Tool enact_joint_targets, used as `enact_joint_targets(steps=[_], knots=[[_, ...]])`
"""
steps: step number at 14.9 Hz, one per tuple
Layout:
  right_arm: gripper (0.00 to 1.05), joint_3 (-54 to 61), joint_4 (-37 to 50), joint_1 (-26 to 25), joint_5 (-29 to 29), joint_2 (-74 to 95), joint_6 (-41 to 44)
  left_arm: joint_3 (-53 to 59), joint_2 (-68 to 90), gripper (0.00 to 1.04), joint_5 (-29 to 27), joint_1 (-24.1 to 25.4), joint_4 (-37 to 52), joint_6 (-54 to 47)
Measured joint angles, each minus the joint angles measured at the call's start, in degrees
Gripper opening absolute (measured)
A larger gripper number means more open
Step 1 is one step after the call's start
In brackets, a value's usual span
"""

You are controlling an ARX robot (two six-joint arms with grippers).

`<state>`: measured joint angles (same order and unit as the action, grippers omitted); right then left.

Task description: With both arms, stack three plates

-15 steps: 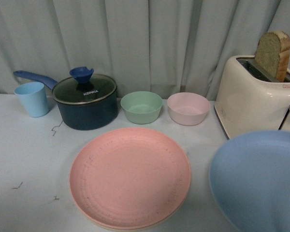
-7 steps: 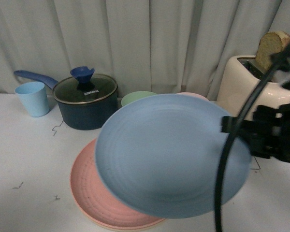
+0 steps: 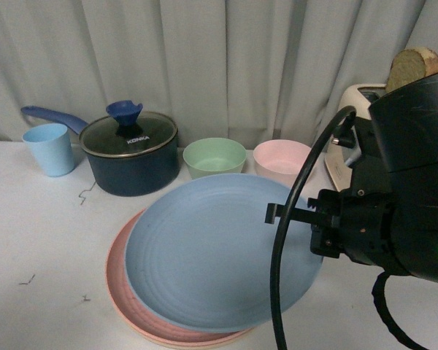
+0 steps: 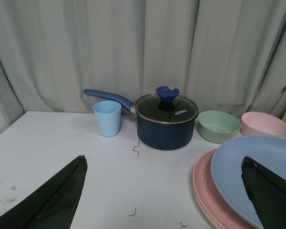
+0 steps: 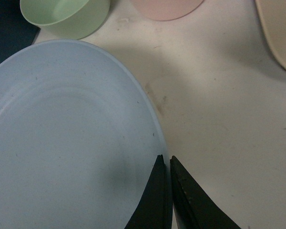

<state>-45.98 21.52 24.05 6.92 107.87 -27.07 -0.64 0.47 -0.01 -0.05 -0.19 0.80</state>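
The light blue plate (image 3: pixel 212 251), seen far right a second ago, then raised and tilted, is now lowered almost flat over the pink plate (image 3: pixel 120 284); the toaster (image 3: pixel 348 109) is mostly hidden by the right arm (image 3: pixel 405 197).

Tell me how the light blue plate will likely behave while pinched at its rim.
The light blue plate is probably stiff: it shows no sag though the right end effector pinches only its rim. Its matte surface likely resists slipping. Held at one edge, it may tilt.
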Motion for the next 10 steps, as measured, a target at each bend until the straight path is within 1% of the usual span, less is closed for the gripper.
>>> enact_joint_targets(steps=[7,8,9,10], knots=[[0.02,-1.51,-0.83,1.16,0.13,2.03,-0.55,0.00,0.00,0.98,0.00,0.00,0.00,-0.02],[0.02,-2.10,-1.55,2.43,0.83,2.67,-0.57,0.00,0.00,0.98,0.00,0.00,0.00,0.00],[0.02,-4.17,-2.21,3.52,2.69,4.68,-0.87,0.00,0.00,0.98,0.00,0.00,-0.02,0.00],[0.14,-5.99,-2.80,3.72,2.21,6.54,-1.88,0.00,0.00,0.98,0.00,0.00,0.00,0.00]])
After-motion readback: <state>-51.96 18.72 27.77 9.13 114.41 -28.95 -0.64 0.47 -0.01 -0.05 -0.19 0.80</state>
